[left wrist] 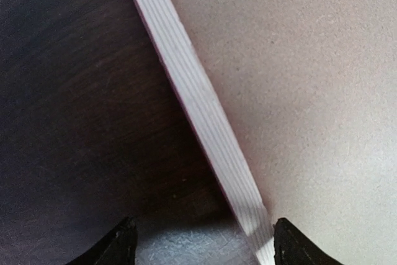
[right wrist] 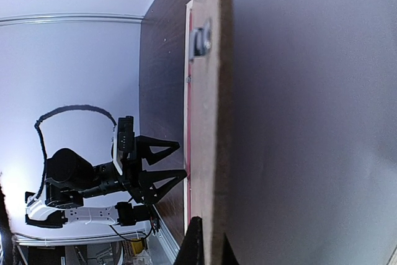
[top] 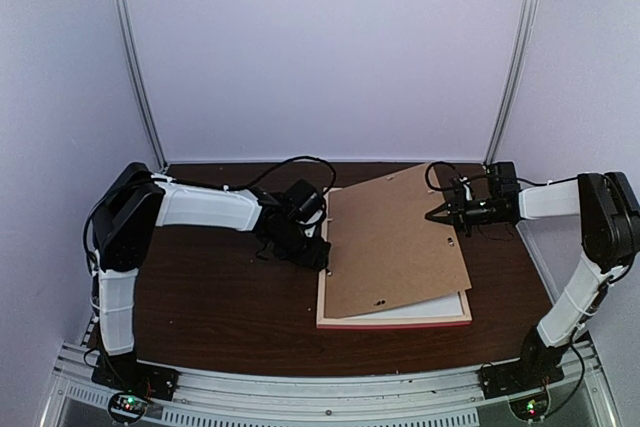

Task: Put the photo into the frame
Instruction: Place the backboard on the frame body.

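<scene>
A dark wooden table [top: 220, 307] seen from above, with two robot arms reaching in from its sides. The frame [top: 395, 323] lies flat at centre right, its pink front rail nearest the arms and its long axis running away from them. A brown backing board [top: 395, 242] rests skewed over the frame and covers most of it. The right gripper [top: 437, 215] is clamped shut on the board's right edge. In its wrist view the board's thin edge passes between the fingers [right wrist: 189, 246].

The left gripper [top: 318, 252] sits low at the frame's left side, jaws wide apart and holding nothing. Its wrist view shows the frame's pale side rail [left wrist: 198, 103] running diagonally between the fingertips.

The photo's landscape face is not visible. A white sheet [top: 445, 304] shows inside the frame under the board, but it is unclear whether this is the print.
</scene>
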Controlling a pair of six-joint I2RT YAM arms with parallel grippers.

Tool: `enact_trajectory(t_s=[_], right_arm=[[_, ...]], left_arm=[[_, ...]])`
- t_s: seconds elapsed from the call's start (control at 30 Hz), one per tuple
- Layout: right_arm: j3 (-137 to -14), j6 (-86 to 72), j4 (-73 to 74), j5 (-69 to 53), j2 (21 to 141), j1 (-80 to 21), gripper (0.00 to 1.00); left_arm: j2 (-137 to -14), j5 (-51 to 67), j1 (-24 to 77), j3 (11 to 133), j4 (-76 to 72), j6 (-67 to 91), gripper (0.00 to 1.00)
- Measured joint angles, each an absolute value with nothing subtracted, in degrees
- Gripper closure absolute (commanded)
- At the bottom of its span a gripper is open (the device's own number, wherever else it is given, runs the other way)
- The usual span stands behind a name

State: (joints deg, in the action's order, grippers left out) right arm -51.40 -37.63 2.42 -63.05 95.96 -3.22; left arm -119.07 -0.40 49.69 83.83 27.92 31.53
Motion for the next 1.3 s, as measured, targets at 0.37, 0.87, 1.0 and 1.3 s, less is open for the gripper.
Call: enact_trajectory(t_s=[0.37, 0.87, 1.0, 1.3], right_arm=[[-51.4, -37.6, 2.5, -63.0, 96.1, -3.2, 1.0], [-51.7, -37.3, 3.0, -63.0, 96.3, -3.2, 1.0], [-51.9, -37.2, 3.2, -63.1, 96.3, -3.2, 1.0], [-52.0, -37.2, 3.4, -63.1, 96.3, -3.2, 1.0]], left_arm=[[-117.6, 1.2, 50.2, 81.4, 27.2, 32.5, 0.24], [-117.3, 1.2, 52.9, 80.2, 27.3, 35.4, 0.24], [-116.3, -0.1, 53.6, 79.0, 27.2, 37.1, 0.24], [-115.7, -2.7, 54.1, 78.0, 27.2, 38.5, 0.24]])
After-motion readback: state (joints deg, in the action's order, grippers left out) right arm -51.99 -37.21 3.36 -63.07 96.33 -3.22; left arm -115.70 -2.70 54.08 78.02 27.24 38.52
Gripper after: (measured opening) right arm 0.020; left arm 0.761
